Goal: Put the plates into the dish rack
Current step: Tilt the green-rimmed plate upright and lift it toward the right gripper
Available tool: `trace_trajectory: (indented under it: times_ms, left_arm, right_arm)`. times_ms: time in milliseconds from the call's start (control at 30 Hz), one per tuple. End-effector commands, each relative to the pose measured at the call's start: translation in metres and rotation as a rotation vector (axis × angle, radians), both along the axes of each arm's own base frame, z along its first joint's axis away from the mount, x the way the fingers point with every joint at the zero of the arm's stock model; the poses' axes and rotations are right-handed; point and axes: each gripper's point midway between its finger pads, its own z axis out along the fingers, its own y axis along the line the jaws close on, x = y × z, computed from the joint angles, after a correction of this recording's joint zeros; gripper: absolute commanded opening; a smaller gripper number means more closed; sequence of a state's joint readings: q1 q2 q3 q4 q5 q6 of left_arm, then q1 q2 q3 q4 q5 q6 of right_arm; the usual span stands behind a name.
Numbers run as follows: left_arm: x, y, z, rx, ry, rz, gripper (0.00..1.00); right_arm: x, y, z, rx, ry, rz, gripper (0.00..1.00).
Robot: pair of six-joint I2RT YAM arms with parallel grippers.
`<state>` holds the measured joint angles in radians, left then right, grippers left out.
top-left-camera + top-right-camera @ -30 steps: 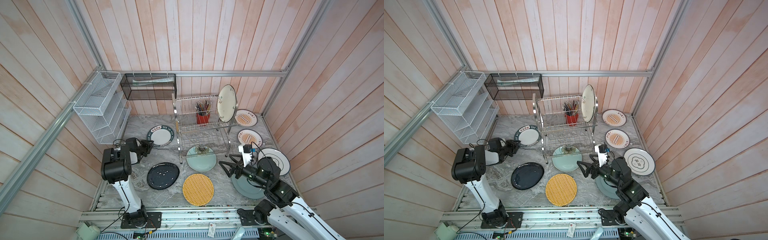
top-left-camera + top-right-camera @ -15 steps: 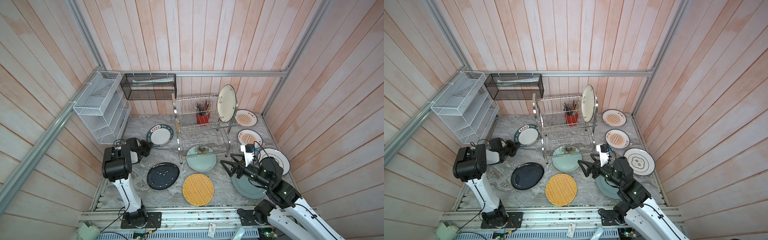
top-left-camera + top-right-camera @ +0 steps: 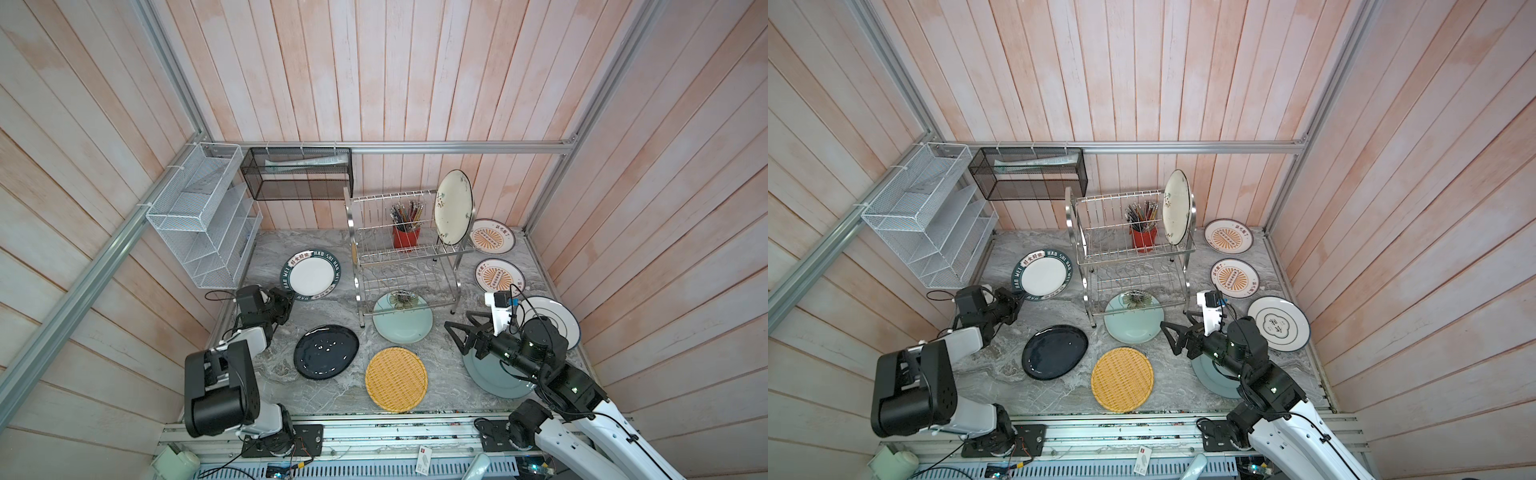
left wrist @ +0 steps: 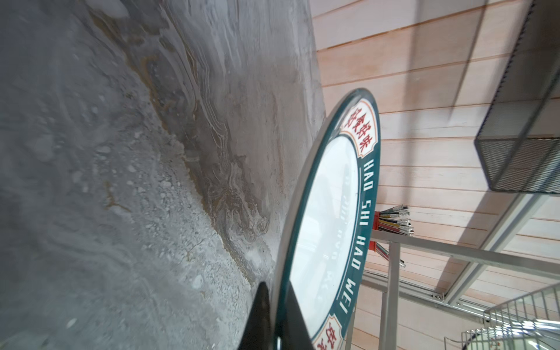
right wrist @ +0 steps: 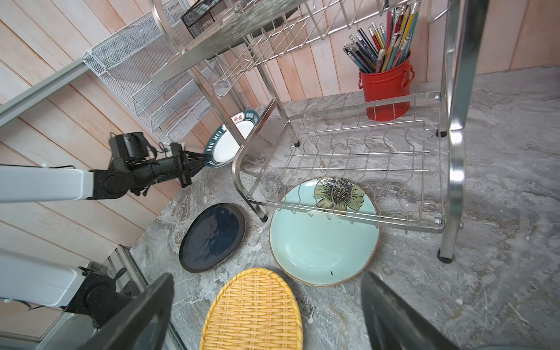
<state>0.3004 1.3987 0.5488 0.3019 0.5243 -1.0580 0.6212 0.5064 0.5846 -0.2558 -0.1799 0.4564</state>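
The tabletop (image 3: 332,399) is grey stone with swirls, and pink wood walls (image 3: 374,83) stand all round it. The dish rack (image 3: 411,259) stands at the back in the middle, with a red cup (image 3: 406,239) at its back and one cream plate (image 3: 453,212) standing up in its top shelf. Left of the rack lies the green-rimmed plate (image 3: 311,275). In front of the rack lie the mint plate (image 3: 402,328), the black plate (image 3: 326,352) and the yellow woven plate (image 3: 396,380). Right of the rack lie a sunburst plate (image 3: 492,237), a second sunburst plate (image 3: 500,275), the emblem plate (image 3: 1278,323) and the grey-blue plate (image 3: 486,380).

In both top views the left hand (image 3: 289,300) only seems to touch the green-rimmed plate. The left wrist view shows more: two dark fingers (image 4: 260,318) pinch its rim. That side may be lifted a bit, but I cannot be sure. The right hand (image 3: 457,320) floats in front of the rack, to the right, spread wide and holding nothing. The right wrist view shows best that the mint plate's flower edge lies under the rack's bottom shelf.
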Motion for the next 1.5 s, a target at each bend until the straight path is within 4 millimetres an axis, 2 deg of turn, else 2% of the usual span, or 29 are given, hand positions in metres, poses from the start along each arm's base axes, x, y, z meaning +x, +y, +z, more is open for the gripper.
trace_trajectory:
  times_ms: [0, 133, 267, 500, 667, 800, 933, 1067, 1300, 1467]
  left_arm:
    - [-0.027, 0.007, 0.008, 0.042, 0.015, 0.01, 0.0]
    - [-0.062, 0.012, 0.035, 0.084, -0.022, 0.017, 0.0]
    - [-0.094, 0.002, 0.06, 0.131, -0.068, -0.038, 0.0]
    - [-0.139, -0.042, 0.088, 0.138, -0.144, -0.205, 0.0]
    - [-0.157, -0.075, 0.099, 0.149, -0.204, -0.353, 0.0]
    - [-0.168, -0.095, 0.102, 0.135, -0.231, -0.447, 0.0]
    - [-0.172, -0.115, 0.105, 0.099, -0.257, -0.549, 0.0]
    - [-0.169, -0.134, 0.116, 0.078, -0.297, -0.644, 0.0]
    - [-0.151, -0.184, 0.127, 0.102, -0.325, -0.839, 0.0]
    - [-0.126, -0.199, 0.122, 0.09, -0.292, -0.885, 0.0]
  right_arm:
    - [0.0, -0.003, 0.012, 0.011, -0.012, -0.02, 0.96]
    - [0.001, 0.0, 0.012, 0.016, -0.005, -0.012, 0.96]
    - [0.004, 0.006, 0.01, 0.026, 0.0, 0.003, 0.97]
    - [0.02, 0.018, 0.004, 0.032, 0.036, 0.005, 0.97]
    - [0.035, 0.026, 0.005, 0.028, 0.057, 0.001, 0.97]
    - [0.044, 0.028, 0.006, 0.04, 0.078, -0.006, 0.97]
    - [0.046, 0.028, 0.011, 0.075, 0.075, 0.003, 0.97]
    - [0.044, 0.032, 0.015, 0.102, 0.084, 0.038, 0.98]
    - [0.042, 0.033, 0.012, 0.103, 0.114, 0.05, 0.97]
    - [0.043, 0.031, 0.006, 0.105, 0.147, 0.032, 0.97]
